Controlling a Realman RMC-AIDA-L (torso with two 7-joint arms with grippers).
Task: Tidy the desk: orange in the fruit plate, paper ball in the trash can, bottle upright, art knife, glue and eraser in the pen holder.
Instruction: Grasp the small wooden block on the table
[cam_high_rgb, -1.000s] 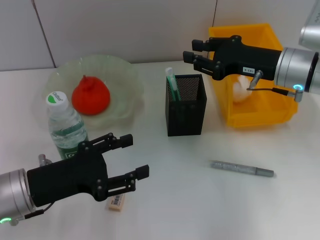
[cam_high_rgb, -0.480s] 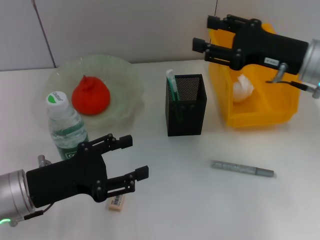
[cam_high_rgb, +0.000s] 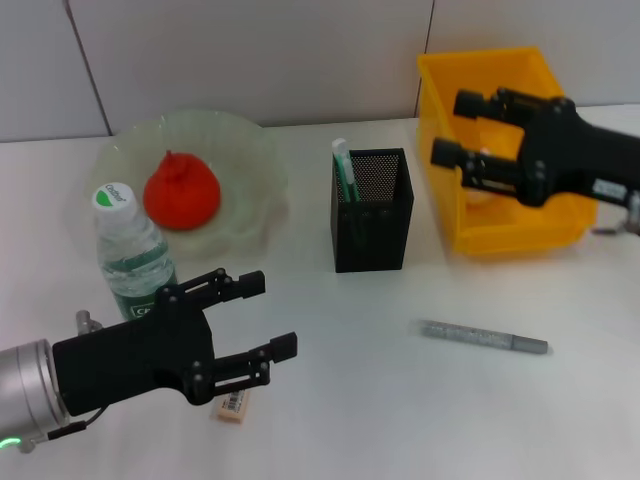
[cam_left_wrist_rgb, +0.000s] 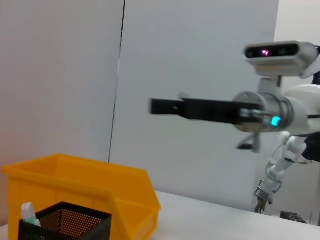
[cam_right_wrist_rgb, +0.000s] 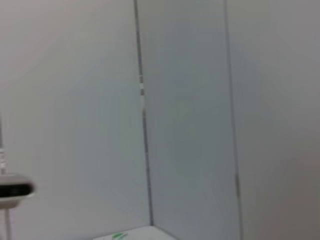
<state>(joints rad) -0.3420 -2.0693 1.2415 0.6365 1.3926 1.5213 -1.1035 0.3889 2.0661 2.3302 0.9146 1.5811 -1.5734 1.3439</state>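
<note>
Head view: right gripper (cam_high_rgb: 452, 128) open, empty, above yellow bin (cam_high_rgb: 505, 235); left gripper (cam_high_rgb: 268, 316) open over eraser (cam_high_rgb: 233, 403). Next: knife (cam_high_rgb: 484, 337) grasp.

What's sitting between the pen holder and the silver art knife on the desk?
Nothing: in the head view, bare desk separates the pen holder from the art knife.

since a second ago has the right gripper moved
Yes. The right gripper has swung toward the robot's right, from around the yellow bin's far left corner to over the bin itself.
</note>
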